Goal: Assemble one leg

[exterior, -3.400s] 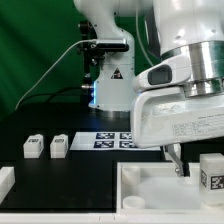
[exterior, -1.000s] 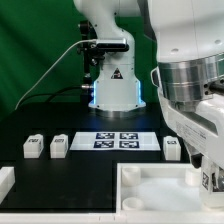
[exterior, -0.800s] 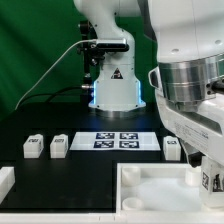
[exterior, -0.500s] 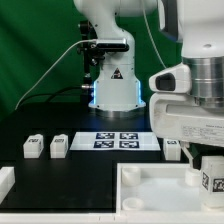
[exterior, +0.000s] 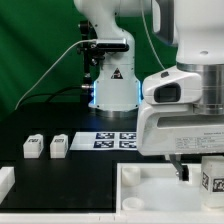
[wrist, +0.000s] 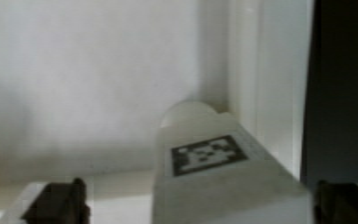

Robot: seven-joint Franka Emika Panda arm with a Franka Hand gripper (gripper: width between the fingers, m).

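Gripper (wrist: 202, 200) spread open and empty over the tray (exterior: 135, 168), the tagged leg (exterior: 212, 178) standing upright at three o'clock of its visible finger (exterior: 178, 168) in the exterior view, nearer the right finger in the wrist view.

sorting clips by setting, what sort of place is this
Most likely a robotics lab bench: a robot arm reaching over a black table, a marker board lying on it, and small white legs carrying square tags, all before a green backdrop.
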